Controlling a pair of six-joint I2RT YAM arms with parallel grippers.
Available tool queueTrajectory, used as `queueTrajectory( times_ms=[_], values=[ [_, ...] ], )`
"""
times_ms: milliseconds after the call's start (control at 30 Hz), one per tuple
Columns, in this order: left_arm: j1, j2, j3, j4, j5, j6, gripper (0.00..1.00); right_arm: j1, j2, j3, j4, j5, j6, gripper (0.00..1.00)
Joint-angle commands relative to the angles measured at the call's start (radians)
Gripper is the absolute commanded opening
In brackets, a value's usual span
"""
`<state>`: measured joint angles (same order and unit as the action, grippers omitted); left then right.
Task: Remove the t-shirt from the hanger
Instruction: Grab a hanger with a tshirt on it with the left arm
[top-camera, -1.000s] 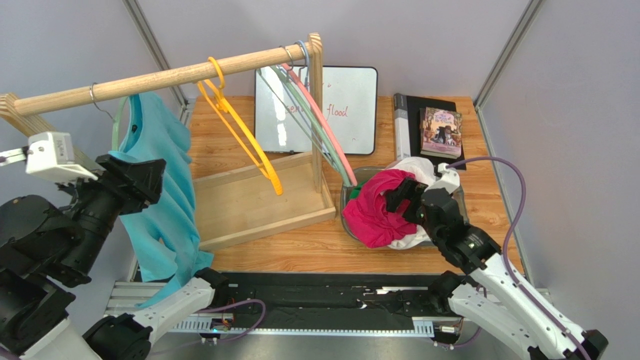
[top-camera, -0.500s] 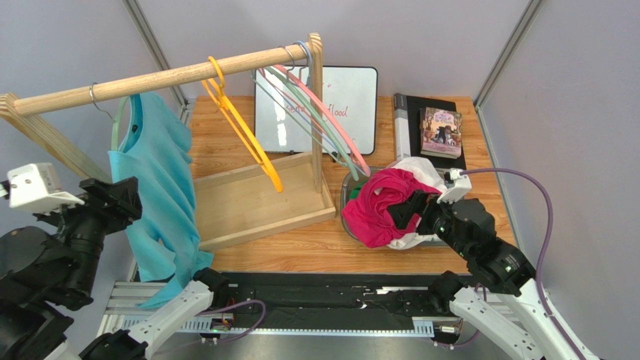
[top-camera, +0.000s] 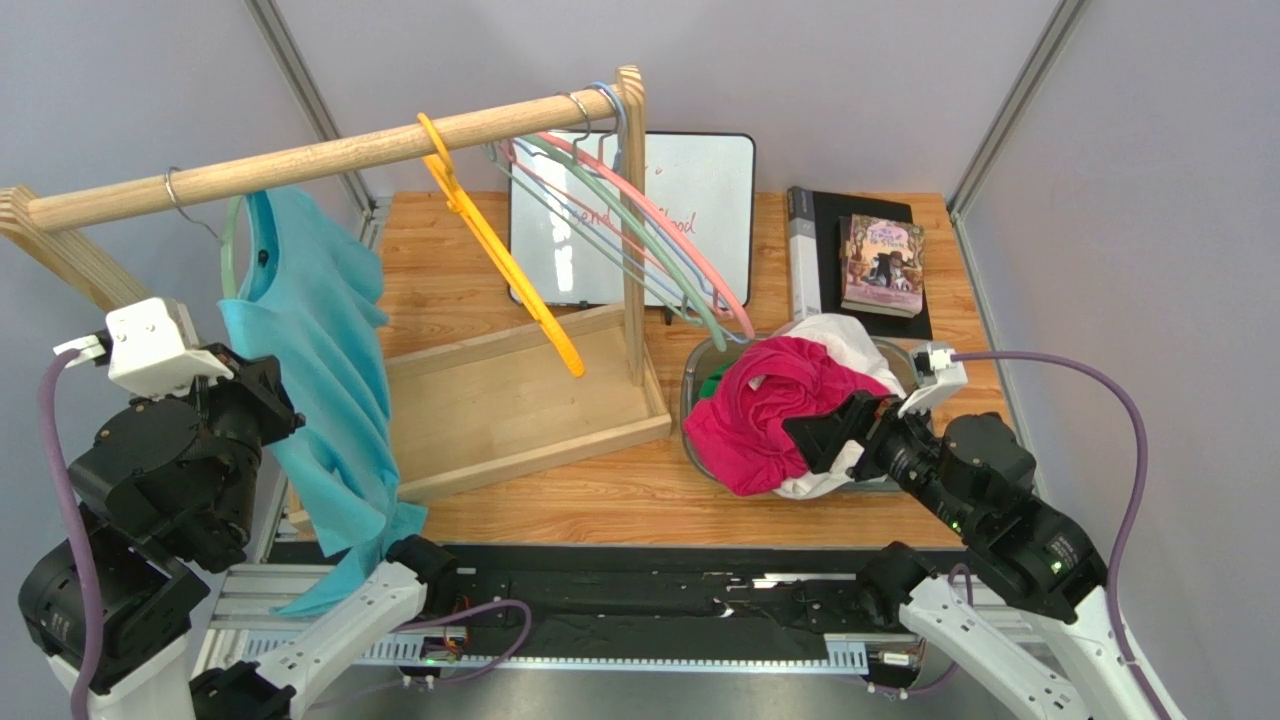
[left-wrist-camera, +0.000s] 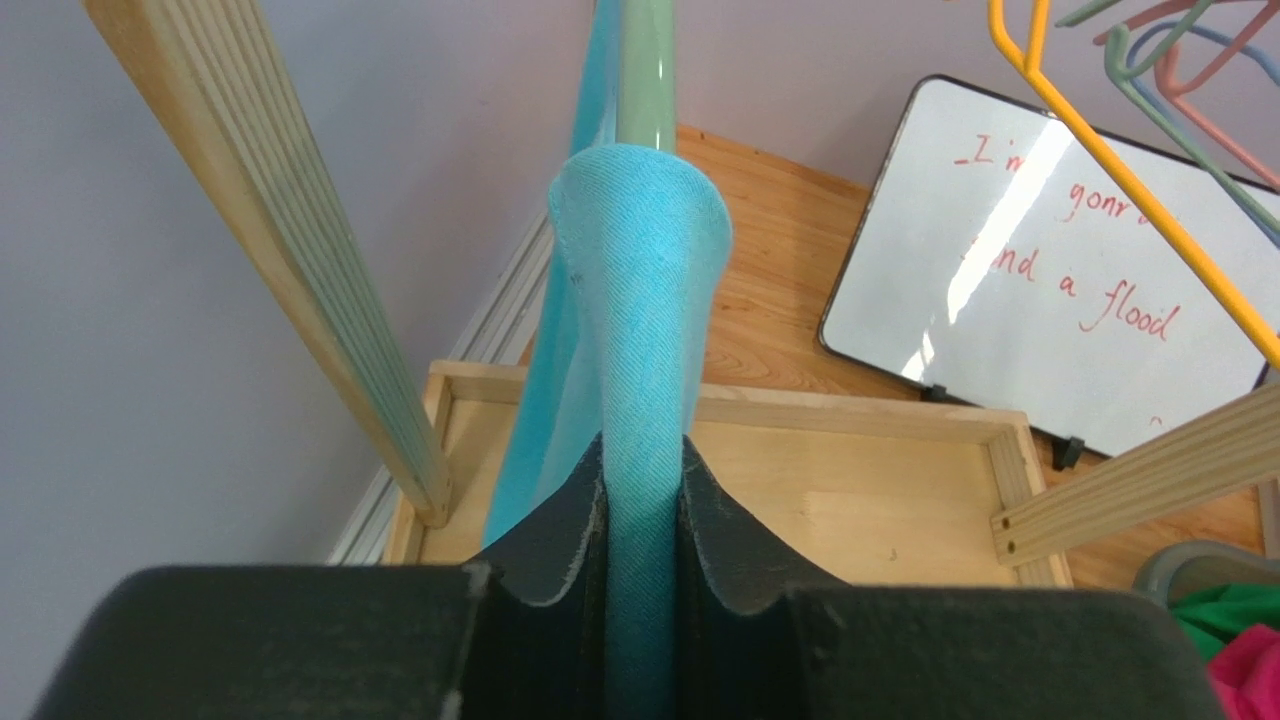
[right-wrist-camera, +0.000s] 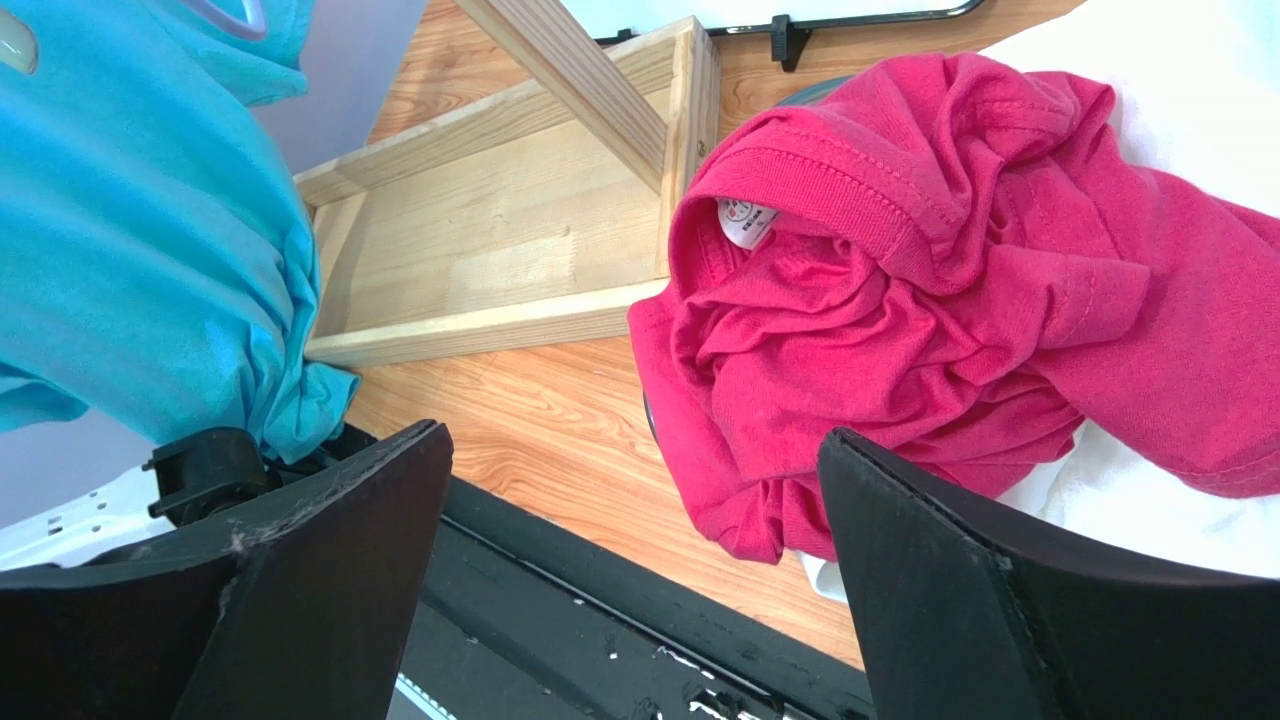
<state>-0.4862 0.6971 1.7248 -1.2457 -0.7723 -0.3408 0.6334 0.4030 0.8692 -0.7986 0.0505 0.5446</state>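
Note:
A turquoise t-shirt (top-camera: 323, 360) hangs on a pale green hanger (top-camera: 233, 255) at the left end of the wooden rail (top-camera: 346, 150). My left gripper (top-camera: 271, 393) is at the shirt's left edge. In the left wrist view its jaws (left-wrist-camera: 643, 465) are shut on a vertical fold of the t-shirt (left-wrist-camera: 643, 300), just below the hanger arm (left-wrist-camera: 649, 60). My right gripper (top-camera: 819, 435) hovers open beside a pink shirt (top-camera: 766, 413). Nothing lies between its fingers (right-wrist-camera: 631, 438), and the t-shirt (right-wrist-camera: 135, 225) shows far left.
An orange hanger (top-camera: 504, 270) and several pink and green hangers (top-camera: 646, 240) hang bare on the rail. The rack's wooden base tray (top-camera: 496, 405) sits below. A bin (top-camera: 699, 398) holds pink and white clothes. A whiteboard (top-camera: 706, 195) and books (top-camera: 879, 263) lie behind.
My left gripper has closed on the t-shirt's fold after shifting along its left edge. The right arm has risen over the bin. The bare hangers swung rightward.

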Motion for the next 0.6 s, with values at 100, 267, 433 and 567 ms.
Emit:
queueTrajectory(
  times_ms=[100, 267, 433, 567],
  values=[
    [0.005, 0.012, 0.088, 0.081, -0.038, 0.054, 0.04, 0.003, 0.010, 0.019, 0.007, -0.023, -0.018, 1.00],
    [0.005, 0.018, 0.231, 0.097, 0.027, 0.063, 0.00, 0.003, 0.014, 0.001, 0.021, -0.026, -0.015, 1.00],
    [0.005, -0.036, 0.274, 0.121, 0.163, 0.031, 0.00, 0.003, 0.016, -0.016, 0.035, -0.031, -0.011, 1.00],
    [0.005, -0.070, 0.265, 0.126, 0.252, -0.006, 0.00, 0.002, 0.019, -0.029, 0.044, -0.034, -0.009, 1.00]
  ],
)
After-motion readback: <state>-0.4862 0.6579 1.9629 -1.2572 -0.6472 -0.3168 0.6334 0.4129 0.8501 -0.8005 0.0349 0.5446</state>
